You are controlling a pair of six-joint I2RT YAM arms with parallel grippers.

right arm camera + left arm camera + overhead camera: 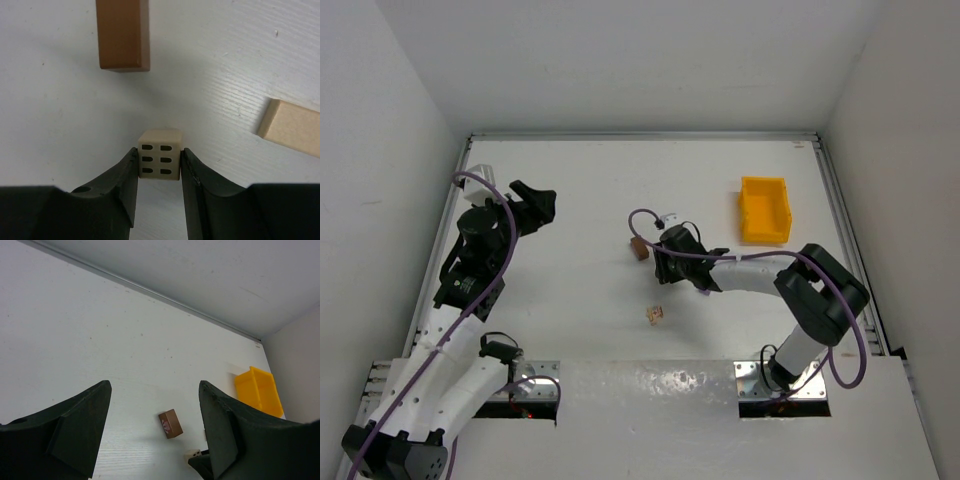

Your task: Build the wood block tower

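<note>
The blocks lie singly on the white table, none on top of another. My right gripper (160, 167) is partly open and not yet touching a pale cube with six dark dots (160, 152), which rests on the table. Just ahead of it lies the dark reddish-brown block (123, 35), and a flat tan block (292, 132) sits off to the right. From above, the right gripper (663, 262) is next to the brown block (640, 248), and a small pale block with pink marks (655, 315) lies nearer the bases. My left gripper (535, 205) hangs open and empty at the far left.
A yellow plastic bin (765, 210) stands at the far right, close to the table's right rail. White walls enclose the table on three sides. In the left wrist view the brown block (170, 423) shows between the wide-spread fingers, and the bin to the right of them.
</note>
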